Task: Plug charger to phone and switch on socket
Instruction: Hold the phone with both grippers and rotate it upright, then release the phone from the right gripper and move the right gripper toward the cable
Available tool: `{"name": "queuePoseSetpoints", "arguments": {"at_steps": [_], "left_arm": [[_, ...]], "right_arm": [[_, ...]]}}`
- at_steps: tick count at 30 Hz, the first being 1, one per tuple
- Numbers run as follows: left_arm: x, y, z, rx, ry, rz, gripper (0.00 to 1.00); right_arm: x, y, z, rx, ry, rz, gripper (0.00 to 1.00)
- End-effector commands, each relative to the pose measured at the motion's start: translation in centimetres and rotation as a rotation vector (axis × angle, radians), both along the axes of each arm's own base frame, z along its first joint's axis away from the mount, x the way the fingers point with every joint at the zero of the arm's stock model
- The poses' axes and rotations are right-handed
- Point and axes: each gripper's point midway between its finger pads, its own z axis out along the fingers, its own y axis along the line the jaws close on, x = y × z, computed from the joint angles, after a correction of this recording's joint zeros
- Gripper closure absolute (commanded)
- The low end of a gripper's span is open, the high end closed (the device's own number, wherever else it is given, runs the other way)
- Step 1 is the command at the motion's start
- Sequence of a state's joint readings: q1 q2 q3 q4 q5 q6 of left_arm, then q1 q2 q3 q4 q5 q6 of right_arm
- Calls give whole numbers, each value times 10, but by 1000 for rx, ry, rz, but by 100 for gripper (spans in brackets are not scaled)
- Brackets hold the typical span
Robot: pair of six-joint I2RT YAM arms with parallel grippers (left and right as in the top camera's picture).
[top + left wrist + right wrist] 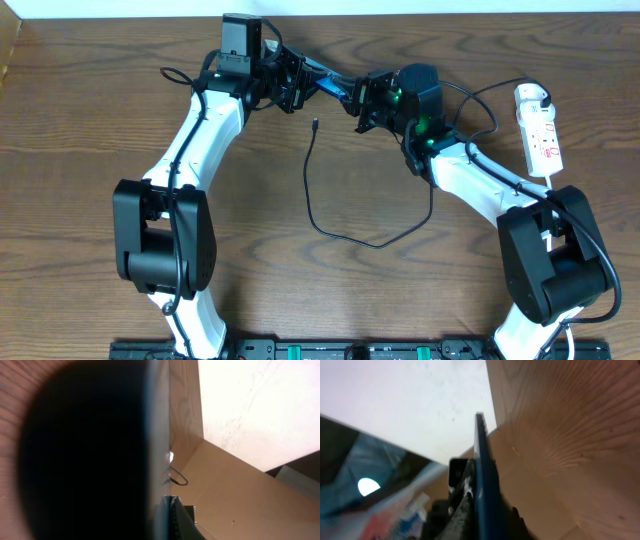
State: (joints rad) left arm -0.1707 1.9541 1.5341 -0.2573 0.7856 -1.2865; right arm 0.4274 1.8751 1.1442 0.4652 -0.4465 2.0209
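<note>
Between left hand and right hand, both clamped narrow on it, hangs the phone. Just beneath them the charger lies loose on the desk, not plugged into the phone; the socket beyond the right hand likely awaits switching

— What was seen underneath?
— A brown wood-grain table was seen.
— What was laid on it?
— The charger was laid looped at the centre, the socket at the far right.
</note>
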Motion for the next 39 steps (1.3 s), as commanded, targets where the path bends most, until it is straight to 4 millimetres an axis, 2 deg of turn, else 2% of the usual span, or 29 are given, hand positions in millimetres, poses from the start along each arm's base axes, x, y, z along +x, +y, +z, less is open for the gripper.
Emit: {"name": "queuePoseSetpoints", "arguments": {"at_steps": [1, 8, 12, 17, 21, 23, 26, 31, 33, 37, 39], "left_arm": [[14, 16, 2, 57, -50, 64, 93], [18, 22, -1, 114, -98, 67, 93], [20, 28, -1, 164, -174, 17, 93], [18, 37, 6, 165, -269, -79, 93], [10, 43, 18, 104, -365, -195, 93], [4, 48, 26, 50, -397, -243, 93], [-5, 56, 37, -31, -421, -287, 93], [-14, 74, 55, -152, -442, -319, 93], [-15, 83, 58, -172, -448, -315, 93], [-13, 102, 61, -183, -454, -286, 93], [-13, 110, 62, -186, -456, -273, 93]], "right_arm": [[-7, 12, 21, -2, -85, 66, 78], [-9, 13, 21, -5, -88, 82, 62], [-7, 10, 21, -65, -165, 97, 54], [2, -6, 20, -301, -456, 152, 39], [-1, -16, 16, -466, -693, 282, 18], [-5, -22, 7, -506, -721, 336, 16], [-9, -33, -16, -582, -692, 394, 14], [-24, -44, -54, -713, -638, 498, 17], [-28, -44, -60, -744, -645, 531, 18], [-30, -40, -60, -752, -673, 547, 18], [-33, -36, -60, -769, -711, 573, 25]]}}
